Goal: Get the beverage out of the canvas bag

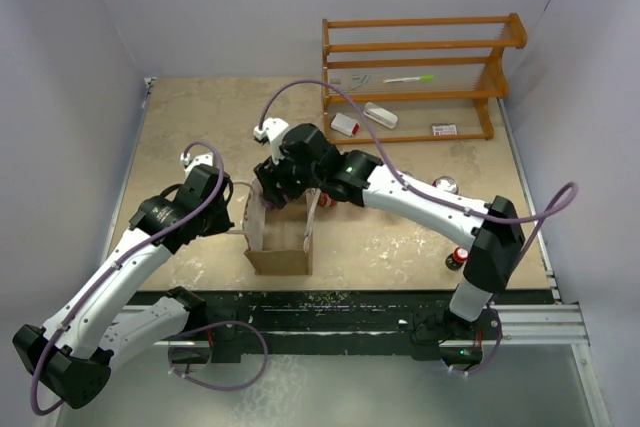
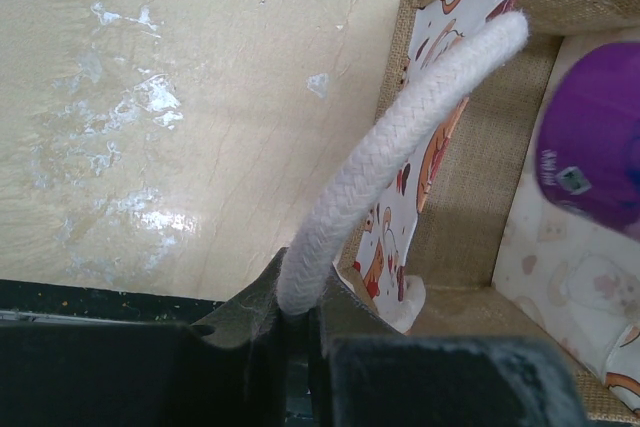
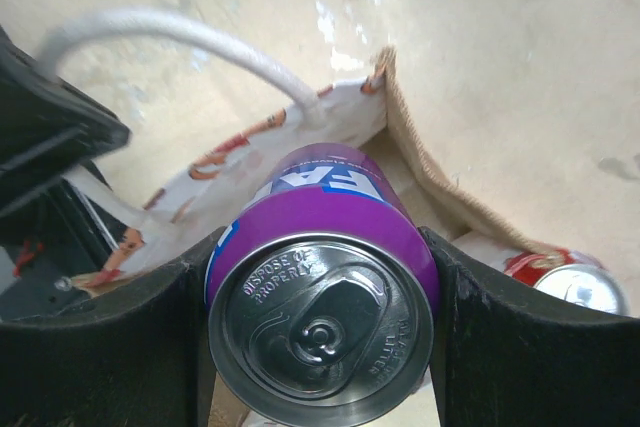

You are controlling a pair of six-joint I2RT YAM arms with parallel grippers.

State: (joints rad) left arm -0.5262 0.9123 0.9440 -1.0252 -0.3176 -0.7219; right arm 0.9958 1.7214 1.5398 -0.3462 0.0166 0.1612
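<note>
- My right claw (image 3: 320, 332) is clamped on the can (image 3: 320, 277). One black finger (image 3: 170, 337) presses its side at 9 o'clock and the other presses at 3 o'clock.
- The can is purple with white letters. It is held tilted, and its silver top and pull tab face my wrist camera.
- The can's lower part sits between the walls of the bag (image 3: 420, 147), with printed lining at 9 o'clock of it and a burlap edge at 2 o'clock.
- From above, my right claw (image 1: 278, 187) hangs over the far end of the bag (image 1: 280, 247), at 12 o'clock of its mouth.
- My left claw (image 2: 300, 322) is pinched narrow on the handle (image 2: 400, 137). The white rope rises out of the jaws toward 1 o'clock.
- In that left wrist view the can (image 2: 590, 157) shows as a purple shape inside the bag (image 2: 470, 217), at 3 o'clock of the handle.
- From above, my left claw (image 1: 215, 187) is at 9 o'clock of the bag, just beside it.
- The bag stands upright on the table (image 1: 400, 237), near its middle, a little toward 7 o'clock.
- The handle (image 3: 200, 37) arcs across my right wrist view at 11 o'clock of the can.
- A red can (image 3: 575, 282) shows at 4 o'clock, past the burlap edge; I cannot tell whether it touches the bag.
- A wooden rack (image 1: 420, 77) stands at 1 o'clock of the table, well apart from the bag.
</note>
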